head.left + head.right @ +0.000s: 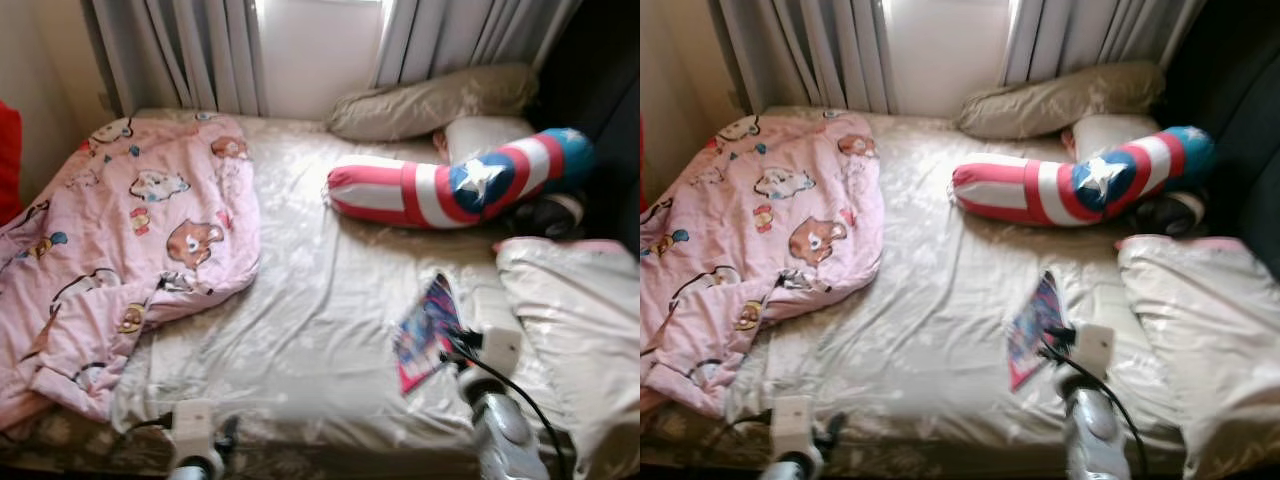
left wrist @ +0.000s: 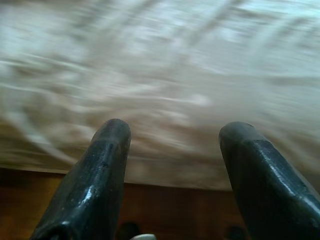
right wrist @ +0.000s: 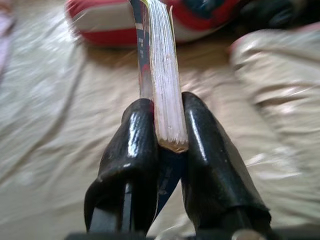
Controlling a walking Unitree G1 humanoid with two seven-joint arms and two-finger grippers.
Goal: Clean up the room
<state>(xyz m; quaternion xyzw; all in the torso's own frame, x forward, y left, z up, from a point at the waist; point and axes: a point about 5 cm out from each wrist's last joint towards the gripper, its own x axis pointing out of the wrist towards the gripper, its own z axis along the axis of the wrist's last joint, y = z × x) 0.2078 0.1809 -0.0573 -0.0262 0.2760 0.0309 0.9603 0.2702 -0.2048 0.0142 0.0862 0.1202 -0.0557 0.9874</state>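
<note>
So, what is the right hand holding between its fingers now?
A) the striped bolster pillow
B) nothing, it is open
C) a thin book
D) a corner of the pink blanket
C: in the right wrist view the right hand is closed on the edge of a thin book, held above the bed sheet.

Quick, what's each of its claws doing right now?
Left gripper: open, holding nothing, at the bed's near edge.
Right gripper: closed on a book.
</note>
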